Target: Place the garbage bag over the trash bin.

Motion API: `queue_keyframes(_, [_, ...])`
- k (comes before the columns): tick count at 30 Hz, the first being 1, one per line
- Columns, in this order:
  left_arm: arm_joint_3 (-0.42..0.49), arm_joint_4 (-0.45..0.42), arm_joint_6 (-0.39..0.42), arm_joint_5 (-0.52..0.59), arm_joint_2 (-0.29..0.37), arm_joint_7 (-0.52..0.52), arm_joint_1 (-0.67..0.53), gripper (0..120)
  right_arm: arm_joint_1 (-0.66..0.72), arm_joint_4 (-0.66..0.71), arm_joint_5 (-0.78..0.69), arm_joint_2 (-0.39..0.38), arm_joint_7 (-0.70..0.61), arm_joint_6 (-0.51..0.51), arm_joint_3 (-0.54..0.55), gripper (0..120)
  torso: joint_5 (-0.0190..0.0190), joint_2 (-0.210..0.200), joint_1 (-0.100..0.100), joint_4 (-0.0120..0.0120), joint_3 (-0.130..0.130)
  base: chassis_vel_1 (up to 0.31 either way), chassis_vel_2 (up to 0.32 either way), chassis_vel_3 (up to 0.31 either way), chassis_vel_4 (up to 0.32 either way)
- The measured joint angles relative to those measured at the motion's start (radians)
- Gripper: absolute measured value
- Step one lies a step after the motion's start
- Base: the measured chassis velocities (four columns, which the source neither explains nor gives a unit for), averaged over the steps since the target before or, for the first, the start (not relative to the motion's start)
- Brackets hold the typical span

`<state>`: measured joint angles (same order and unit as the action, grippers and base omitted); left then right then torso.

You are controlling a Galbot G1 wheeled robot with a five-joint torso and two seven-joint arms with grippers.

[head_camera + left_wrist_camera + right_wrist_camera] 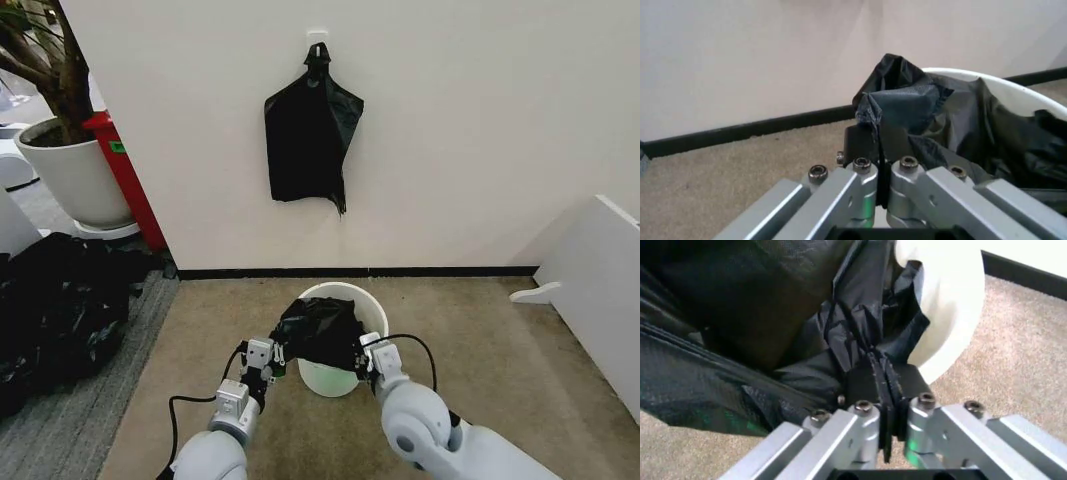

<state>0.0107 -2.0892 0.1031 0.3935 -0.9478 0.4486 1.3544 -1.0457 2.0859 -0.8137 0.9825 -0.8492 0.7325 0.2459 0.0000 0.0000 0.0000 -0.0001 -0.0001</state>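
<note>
The trash bin is a small cream-white bucket on the beige carpet in front of me. The garbage bag is thin glossy black film, crumpled over the bin's near rim and partly down inside it. My left gripper is shut on the bag's left edge. In the left wrist view the gripper pinches the garbage bag beside the trash bin. My right gripper is shut on the bag's right edge. The right wrist view shows that gripper clamping the garbage bag against the trash bin.
A flat black bundle of bags hangs from a wall hook straight ahead. A big black plastic heap lies on the left floor, behind it a white plant pot and a red object. A white board leans at right.
</note>
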Motion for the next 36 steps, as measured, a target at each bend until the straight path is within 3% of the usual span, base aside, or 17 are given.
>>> queue_keyframes(11, [0.000, 0.008, -0.008, 0.015, -0.001, 0.000, -0.019, 0, -0.011, 0.022, 0.079, 0.016, 0.046, -0.032, -0.049, 0, 0.0000, 0.000, 0.000, 0.0002, 0.000, 0.000, 0.000, 0.000, 0.000])
queue_keyframes(17, [0.000, 0.022, -0.025, 0.018, -0.014, -0.008, -0.028, 0, -0.081, 0.015, 0.316, 0.004, 0.174, -0.140, -0.133, 0, 0.0001, 0.000, 0.000, 0.0001, 0.000, 0.000, 0.000, 0.000, 0.000])
queue_keyframes(21, [0.000, 0.024, -0.030, 0.018, -0.019, -0.013, -0.028, 0, -0.120, 0.016, 0.371, -0.009, 0.183, -0.161, -0.149, 0, 0.0002, 0.000, 0.000, 0.0001, 0.000, 0.000, 0.000, 0.000, 0.000])
queue_keyframes(28, [0.006, 0.033, -0.068, 0.007, -0.023, -0.049, -0.014, 0, -0.215, 0.080, 0.464, -0.048, 0.159, -0.108, -0.156, 0, 0.0001, 0.000, 0.000, -0.0001, 0.000, 0.000, 0.000, 0.000, 0.000])
queue_keyframes(34, [0.029, 0.045, -0.099, -0.006, -0.031, -0.082, 0.002, 0, -0.243, 0.030, 0.530, -0.037, 0.159, -0.079, -0.150, 0, 0.0002, 0.000, 0.000, 0.0000, 0.000, 0.000, 0.000, 0.000, 0.000])
queue_keyframes(36, [0.035, 0.045, -0.103, -0.011, -0.028, -0.089, 0.006, 0, -0.247, 0.023, 0.536, -0.032, 0.158, -0.078, -0.146, 8, 0.0001, 0.000, 0.000, 0.0001, 0.000, 0.000, 0.000, 0.000, 0.000])
